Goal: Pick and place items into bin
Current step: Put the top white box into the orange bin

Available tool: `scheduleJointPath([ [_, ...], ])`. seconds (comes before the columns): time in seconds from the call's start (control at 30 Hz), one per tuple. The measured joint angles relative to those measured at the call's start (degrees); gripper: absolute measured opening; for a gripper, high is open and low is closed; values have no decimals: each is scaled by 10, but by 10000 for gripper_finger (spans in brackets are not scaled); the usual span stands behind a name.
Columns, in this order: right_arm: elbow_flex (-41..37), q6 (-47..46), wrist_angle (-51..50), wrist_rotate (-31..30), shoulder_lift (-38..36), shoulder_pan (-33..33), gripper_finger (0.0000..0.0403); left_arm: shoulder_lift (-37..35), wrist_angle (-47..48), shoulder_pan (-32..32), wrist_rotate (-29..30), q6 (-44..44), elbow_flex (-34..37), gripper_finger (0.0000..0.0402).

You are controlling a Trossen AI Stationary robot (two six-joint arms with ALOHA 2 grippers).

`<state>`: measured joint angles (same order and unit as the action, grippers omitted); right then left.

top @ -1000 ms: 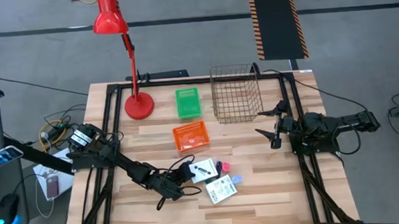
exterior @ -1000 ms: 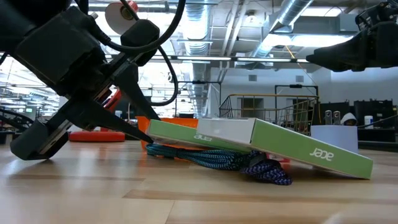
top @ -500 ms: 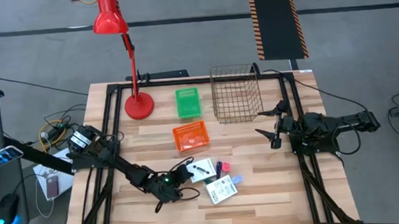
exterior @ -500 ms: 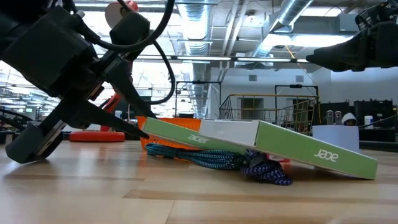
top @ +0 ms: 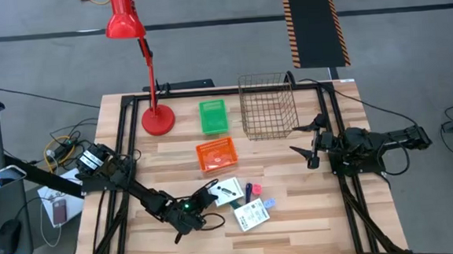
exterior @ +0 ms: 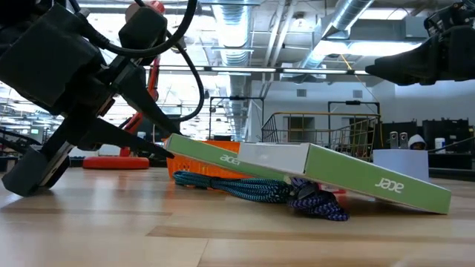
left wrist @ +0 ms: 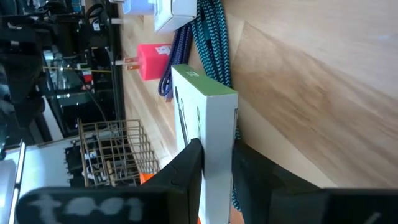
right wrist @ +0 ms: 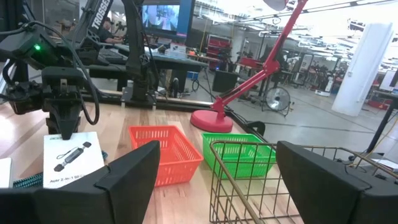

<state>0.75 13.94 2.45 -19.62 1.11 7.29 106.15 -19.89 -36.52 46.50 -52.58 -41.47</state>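
One end of the white-and-green packet (exterior: 223, 156) now sits higher off the table than a second ago, pinched in my left gripper (left wrist: 214, 163), still far from the wire bin (top: 268, 105); right gripper (top: 305, 146) waits open.

Floor: I see grey concrete around the wooden table (top: 295, 217).
Marking: black strip with hazard-striped edges (top: 313, 23), beyond the table's far edge.
Ceiling: exposed ducts (exterior: 349, 18) and strip lights above the table.
Monitor: lit screen (right wrist: 163, 17) left of the table.
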Motion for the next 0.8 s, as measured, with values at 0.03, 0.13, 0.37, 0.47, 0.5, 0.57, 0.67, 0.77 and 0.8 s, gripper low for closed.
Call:
scheduleJointPath([
  [0.03, 0, 0, 0, 0, 0, 0, 317, 0, -3, -1, 5, 2, 0, 64],
  [0.13, 0, 0, 0, 0, 0, 0, 317, 0, -4, -5, 22, 3, 0, 64],
  [0.37, 0, 0, 0, 0, 0, 0, 317, 1, -4, -19, 72, 4, 0, 64],
  [0.47, 0, 0, 0, 0, 0, 0, 317, 1, -3, -25, 90, 1, 1, 64],
  [0.5, 0, 0, 0, 0, 0, 0, 317, 1, -2, -26, 94, 1, 1, 64],
  [0.57, 0, 0, 0, 0, 0, 0, 317, 1, -2, -29, 100, -1, 1, 64],
  [0.67, 0, 0, 0, 0, 0, 0, 317, 1, -2, -31, 111, -12, 1, 64],
  [0.77, 0, 0, 0, 0, 0, 0, 317, -5, 0, -31, 117, -24, 1, 64],
  [0.8, 0, 0, 0, 0, 0, 0, 317, -11, 0, -31, 120, -28, 1, 64],
])
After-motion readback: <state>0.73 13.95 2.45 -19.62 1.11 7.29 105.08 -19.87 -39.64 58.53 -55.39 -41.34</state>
